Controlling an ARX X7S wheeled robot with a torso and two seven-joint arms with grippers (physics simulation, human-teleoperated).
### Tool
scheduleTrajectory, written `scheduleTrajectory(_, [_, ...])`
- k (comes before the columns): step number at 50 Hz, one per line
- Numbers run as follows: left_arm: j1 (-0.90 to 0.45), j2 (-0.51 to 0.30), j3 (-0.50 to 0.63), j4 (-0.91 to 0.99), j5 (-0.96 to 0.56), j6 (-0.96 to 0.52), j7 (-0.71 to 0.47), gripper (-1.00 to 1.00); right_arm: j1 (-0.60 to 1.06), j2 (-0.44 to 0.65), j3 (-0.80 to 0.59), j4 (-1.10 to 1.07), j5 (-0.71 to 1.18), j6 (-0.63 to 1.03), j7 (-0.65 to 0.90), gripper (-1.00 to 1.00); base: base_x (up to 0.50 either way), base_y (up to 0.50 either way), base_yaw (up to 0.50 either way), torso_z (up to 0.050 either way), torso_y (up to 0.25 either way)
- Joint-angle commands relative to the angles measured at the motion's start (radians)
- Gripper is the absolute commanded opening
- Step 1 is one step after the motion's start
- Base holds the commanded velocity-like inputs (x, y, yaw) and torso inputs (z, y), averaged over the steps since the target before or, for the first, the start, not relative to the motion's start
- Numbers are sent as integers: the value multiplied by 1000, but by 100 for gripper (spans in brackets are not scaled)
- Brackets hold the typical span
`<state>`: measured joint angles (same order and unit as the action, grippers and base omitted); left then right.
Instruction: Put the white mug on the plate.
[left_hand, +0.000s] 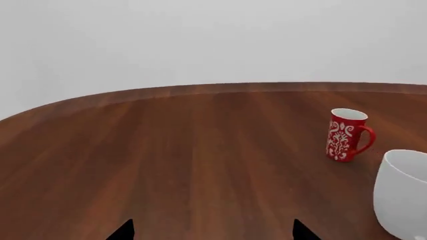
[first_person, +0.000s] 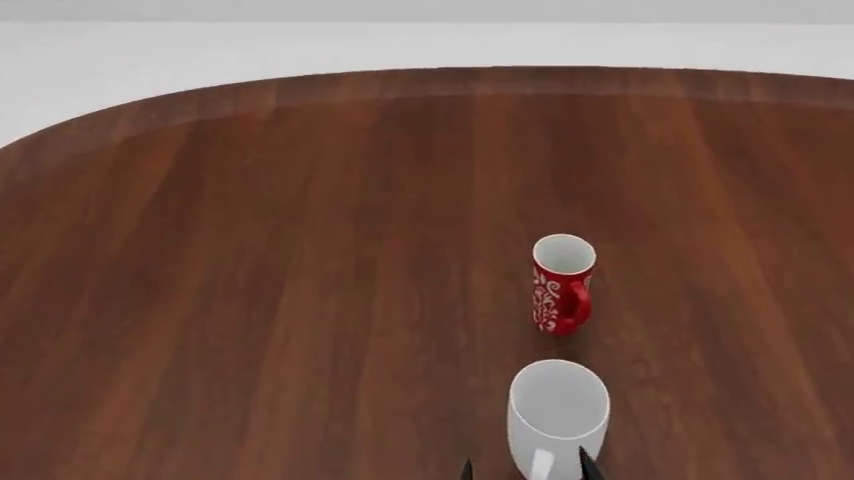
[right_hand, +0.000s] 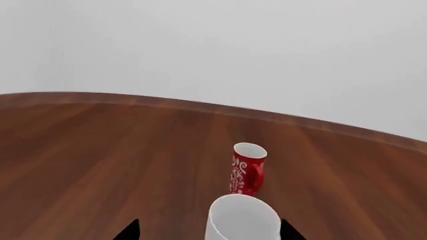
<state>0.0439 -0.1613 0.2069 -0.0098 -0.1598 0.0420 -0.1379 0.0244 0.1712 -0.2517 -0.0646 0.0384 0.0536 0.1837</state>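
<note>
On the surface (first_person: 267, 300): two mugs are standing upright, near each other but apart.
White mug (first_person: 558, 415): sitting at the near edge of the head view, mouth up, handle facing the robot.
Red mug (first_person: 562, 284): standing just beyond the white mug.
Right hand (right_hand: 208, 231): fingers are spreading wide, one tip showing on each side of the white mug, not clamping it.
Left hand (left_hand: 212, 232): fingers are standing apart over bare wood, holding nothing; the white mug is sitting off to one side.

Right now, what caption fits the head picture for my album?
Tall glossy white mug stands upright near the slimmer red swirl-patterned mug on a brown wooden table.
</note>
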Motion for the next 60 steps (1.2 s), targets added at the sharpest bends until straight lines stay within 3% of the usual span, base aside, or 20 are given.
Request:
scheduleTrajectory(1, [-2,-5,7,0,-6,-2,-9,100,1,5,-4,1,5,-7,10,100,500,51,0,0,0])
scheduleTrajectory(16, [-7,-8,11,-16,-19,-5,-20,100,-44,-6,44,-36,109,26,23,100,318,34,0,0,1])
scheduleTrajectory(24, [-9,-9,14,-40,-27,8,-18,100,-67,17,64,-169,188,245,49,100,0,0,0,0,0])
scheduleTrajectory(36, [-17,-12,22,-60,-44,12,-11,100,-53,27,67,-192,253,356,46,100,0,0,0,0,0])
scheduleTrajectory(60, [-18,-22,43,-66,-44,16,-21,100,-42,20,76,10,262,306,43,100,0,0,0,0,0])
